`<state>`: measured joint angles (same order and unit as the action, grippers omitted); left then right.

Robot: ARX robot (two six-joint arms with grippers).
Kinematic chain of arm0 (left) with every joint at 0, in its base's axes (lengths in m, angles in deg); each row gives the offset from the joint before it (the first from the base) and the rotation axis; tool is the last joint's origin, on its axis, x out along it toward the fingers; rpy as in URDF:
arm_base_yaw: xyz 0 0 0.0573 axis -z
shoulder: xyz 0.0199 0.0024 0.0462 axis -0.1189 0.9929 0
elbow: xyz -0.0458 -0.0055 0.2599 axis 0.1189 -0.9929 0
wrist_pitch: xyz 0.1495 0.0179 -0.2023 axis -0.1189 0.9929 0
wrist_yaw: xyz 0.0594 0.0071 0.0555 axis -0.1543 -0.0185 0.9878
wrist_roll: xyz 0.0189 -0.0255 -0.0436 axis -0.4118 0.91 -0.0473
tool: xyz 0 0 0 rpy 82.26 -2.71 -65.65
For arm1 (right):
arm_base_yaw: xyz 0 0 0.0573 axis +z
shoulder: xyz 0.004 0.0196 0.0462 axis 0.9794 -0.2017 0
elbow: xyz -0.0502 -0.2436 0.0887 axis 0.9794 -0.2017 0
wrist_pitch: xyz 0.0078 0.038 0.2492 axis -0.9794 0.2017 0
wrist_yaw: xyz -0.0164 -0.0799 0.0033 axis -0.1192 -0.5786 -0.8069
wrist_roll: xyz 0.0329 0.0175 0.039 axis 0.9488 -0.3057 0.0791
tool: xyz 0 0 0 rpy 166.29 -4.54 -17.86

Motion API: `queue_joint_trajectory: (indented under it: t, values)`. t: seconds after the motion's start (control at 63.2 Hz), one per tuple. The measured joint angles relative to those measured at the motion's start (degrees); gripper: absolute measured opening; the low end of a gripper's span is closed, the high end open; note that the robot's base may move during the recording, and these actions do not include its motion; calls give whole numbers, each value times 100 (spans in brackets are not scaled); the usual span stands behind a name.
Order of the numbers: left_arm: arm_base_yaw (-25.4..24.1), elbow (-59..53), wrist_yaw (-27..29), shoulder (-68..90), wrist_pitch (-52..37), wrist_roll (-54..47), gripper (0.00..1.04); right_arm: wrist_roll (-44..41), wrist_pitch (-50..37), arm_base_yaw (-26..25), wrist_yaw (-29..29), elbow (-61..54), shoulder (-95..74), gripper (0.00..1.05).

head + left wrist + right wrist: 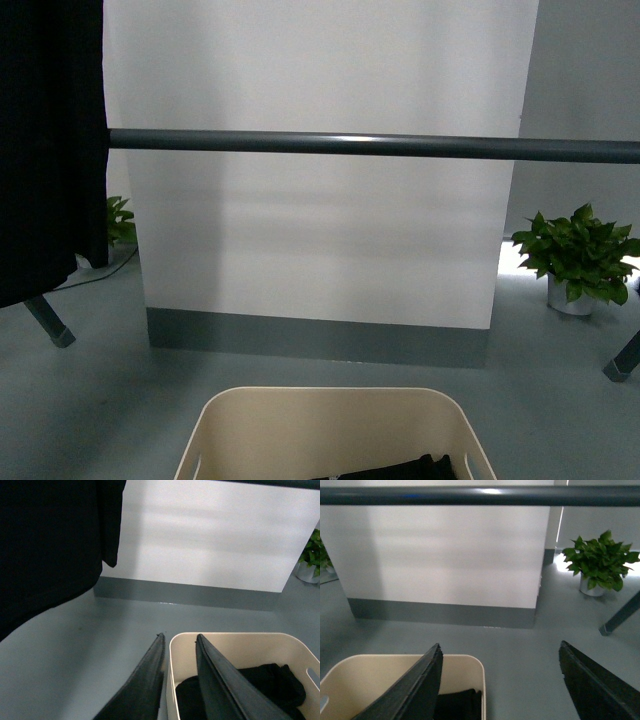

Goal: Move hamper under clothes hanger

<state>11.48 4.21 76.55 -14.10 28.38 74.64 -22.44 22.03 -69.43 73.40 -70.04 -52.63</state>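
left tool [178, 640] straddles hamper [240, 642] rim, fingers closed in.

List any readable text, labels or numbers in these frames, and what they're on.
None readable in any view.
hamper: plain beige, no label showing.
clothes hanger bar: bare grey metal.
white wall panel: blank.
plant pot: no marking visible.
black garment: no tag showing.

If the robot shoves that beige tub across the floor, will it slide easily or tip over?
The hamper will probably slide: it looks like smooth, stiff plastic on a flat grey floor. It seems light, holding only some dark clothes. Tipping seems unlikely, though pushing at the rim, where the left gripper straddles it, might rock it.
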Motion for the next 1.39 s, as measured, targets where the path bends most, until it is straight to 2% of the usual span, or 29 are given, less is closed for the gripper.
queue_joint_trajectory:
  t: [0.127,0.174,0.364,0.491,0.57,0.649,0.775,0.886,1.393]
  values:
    - [-107,-334,-98,-396,4,2,2,-2,57,-140,157,-348,442,34]
    - [-258,-444,-358,-542,15,-17,4,-2,98,-181,212,-459,599,27]
    - [-450,-800,-402,-1058,186,-20,4,-9,334,-341,352,-831,1174,1]
    - [-450,-1005,-431,-1445,374,-26,4,-2,562,-439,463,-1038,1609,2]
    - [-450,-1113,-426,-1698,514,-37,4,-2,715,-713,848,-1163,1875,2]
    - [-450,-1222,-426,-1982,695,-37,4,0,481,-859,855,-1375,1943,2]
    - [-450,-1338,-428,-2371,962,-39,4,-2,817,-879,881,-1550,2323,2]
    - [-450,-1574,-428,-2490,787,-42,4,0,1191,-881,883,-1593,2793,2]
    - [-450,-1604,-428,-4076,2251,-52,4,0,2767,-881,883,-1666,4537,2]
